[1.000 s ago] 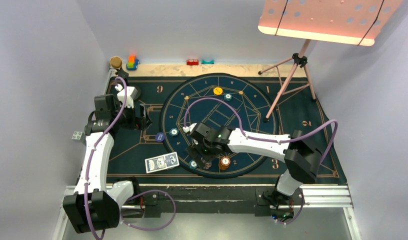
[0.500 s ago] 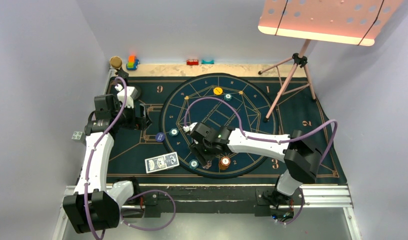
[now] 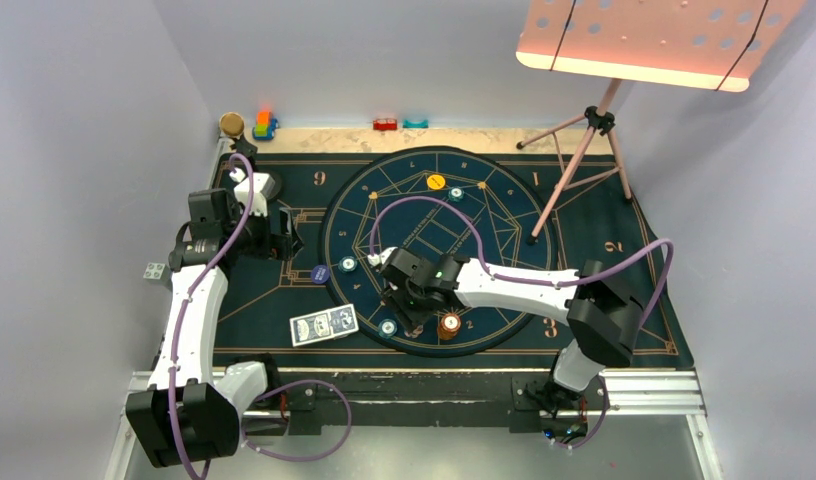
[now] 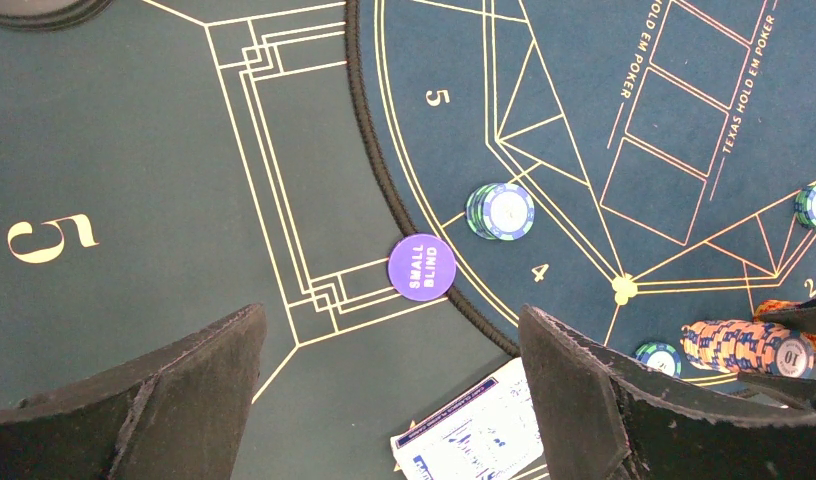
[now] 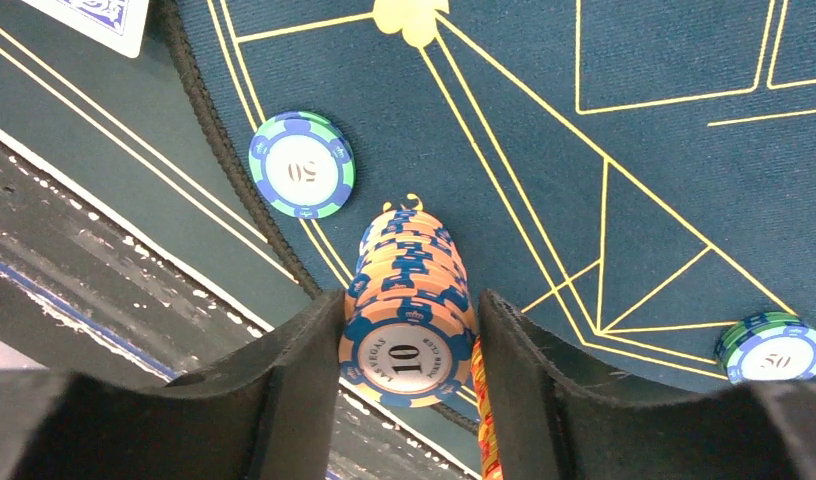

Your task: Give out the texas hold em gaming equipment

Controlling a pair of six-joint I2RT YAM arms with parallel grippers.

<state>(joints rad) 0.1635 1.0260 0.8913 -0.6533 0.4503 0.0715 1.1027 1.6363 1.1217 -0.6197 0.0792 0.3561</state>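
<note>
Orange chip stack (image 5: 409, 255), topped by a 10 chip, sits at the near edge of the round felt (image 5: 624, 110), pinched between the fingers of the right gripper (image 5: 409, 310), while the left gripper (image 4: 389, 320) hangs spread wide over the left side.

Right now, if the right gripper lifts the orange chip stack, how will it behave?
The orange chip stack is loose discs, so it likely shears or spills if squeezed unevenly. The right gripper flanks its top; lower chips may stay behind.
</note>
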